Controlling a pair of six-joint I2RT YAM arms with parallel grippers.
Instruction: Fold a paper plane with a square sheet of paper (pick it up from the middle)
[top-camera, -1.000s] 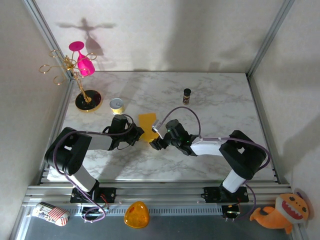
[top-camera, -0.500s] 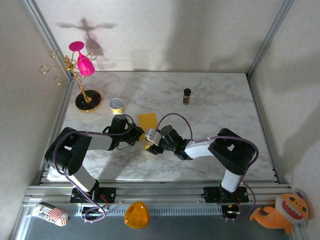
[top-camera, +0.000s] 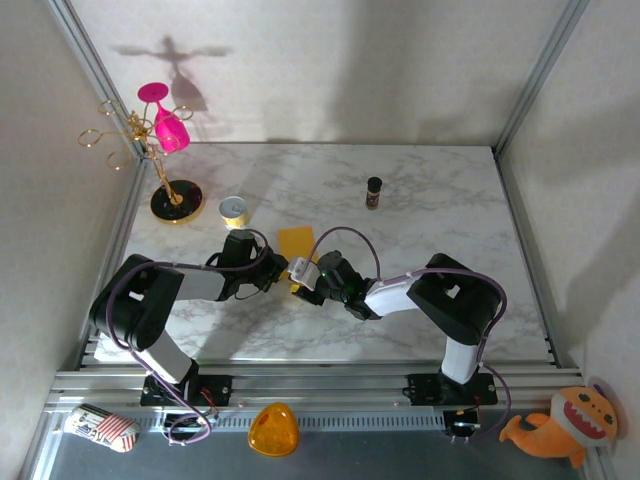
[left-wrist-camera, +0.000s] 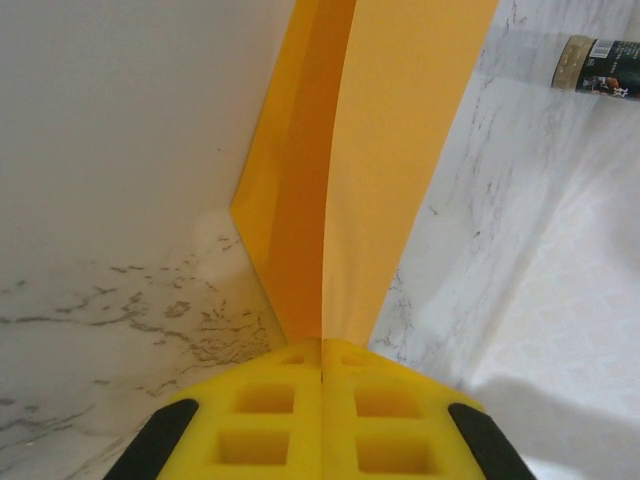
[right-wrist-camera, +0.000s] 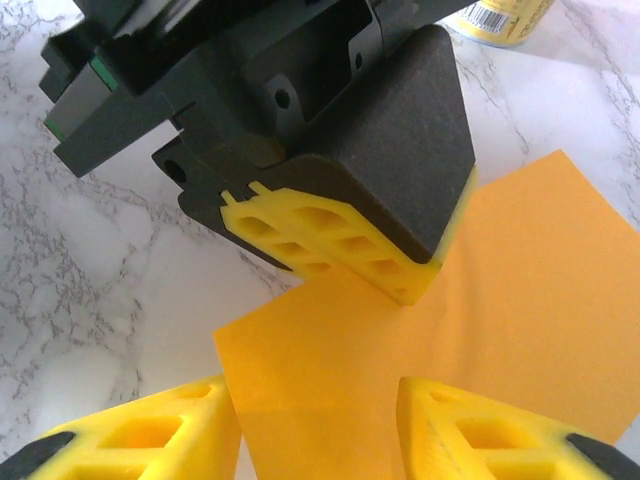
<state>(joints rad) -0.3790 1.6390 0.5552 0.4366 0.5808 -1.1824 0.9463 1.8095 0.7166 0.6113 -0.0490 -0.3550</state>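
The table (top-camera: 440, 230) has a white marble-patterned top and is closed in by pale walls with aluminium posts at the corners; an aluminium rail runs along its near edge.

A gold rack (top-camera: 150, 150) holding a pink glass (top-camera: 168, 125) stands at the far left corner. A small yellow round tin (top-camera: 233, 210) sits just beside the rack's black base. A small dark bottle (top-camera: 373, 191) stands upright towards the far middle, well apart from both arms. Below the rail lie an orange plastic dome (top-camera: 272, 429), an orange stuffed toy (top-camera: 560, 425) and a striped soft item (top-camera: 100, 427).

The square sheet of paper (top-camera: 297, 243) is in the middle of the table, nearer than the tin and the bottle, with both arms reaching in to it from either side. Nothing else lies around it.

The left gripper (top-camera: 283, 270) has its yellow pads pressed together on the sheet's edge. In the left wrist view the paper runs away from the pinch, with a darker orange band along its left side.

The right gripper (right-wrist-camera: 320, 430) meets it head-on, jaws apart, with a corner of the sheet lying between its fingers (right-wrist-camera: 150, 440). Whether they touch the paper cannot be told.
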